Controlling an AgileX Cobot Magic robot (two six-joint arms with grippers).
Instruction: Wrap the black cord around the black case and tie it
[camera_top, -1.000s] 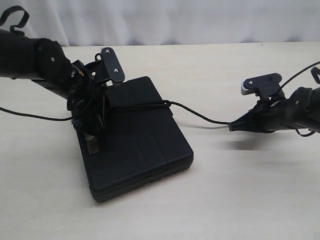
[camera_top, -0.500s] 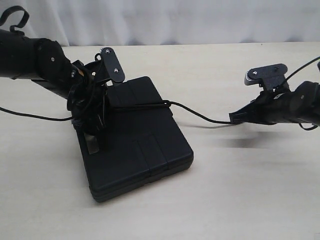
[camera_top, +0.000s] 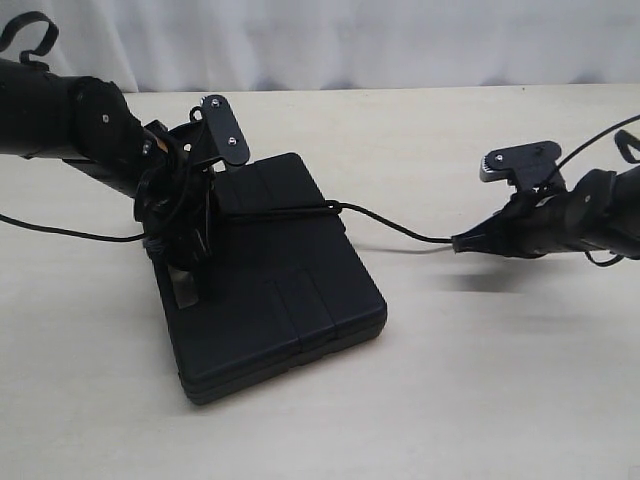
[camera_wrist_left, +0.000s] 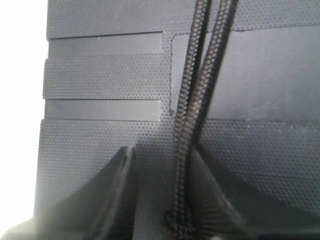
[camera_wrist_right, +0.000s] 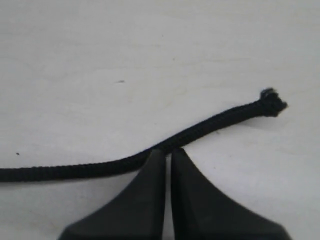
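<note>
The black case (camera_top: 280, 290) lies flat on the table, left of the middle. My left gripper (camera_top: 185, 270) stands over its left edge. In the left wrist view its jaws (camera_wrist_left: 162, 151) are apart over the case's ribbed face (camera_wrist_left: 100, 75). Two strands of the black cord (camera_wrist_left: 197, 90) run between them, close to one finger, and are not pinched. The cord (camera_top: 390, 228) leaves the case's right edge and runs right, just off the table, to my right gripper (camera_top: 458, 243). That gripper (camera_wrist_right: 168, 150) is shut, its tips pinching the cord (camera_wrist_right: 100, 167) a short way from its knotted end (camera_wrist_right: 272, 102).
The pale table (camera_top: 480, 400) stretches in front of the case and under the right arm. A white curtain (camera_top: 400, 40) closes off the back. A thin glossy robot cable (camera_top: 60, 232) trails across the table at the far left.
My right gripper rose a little, then came back down and slightly left, the cord end moving with it. The left arm and the case have not moved.
</note>
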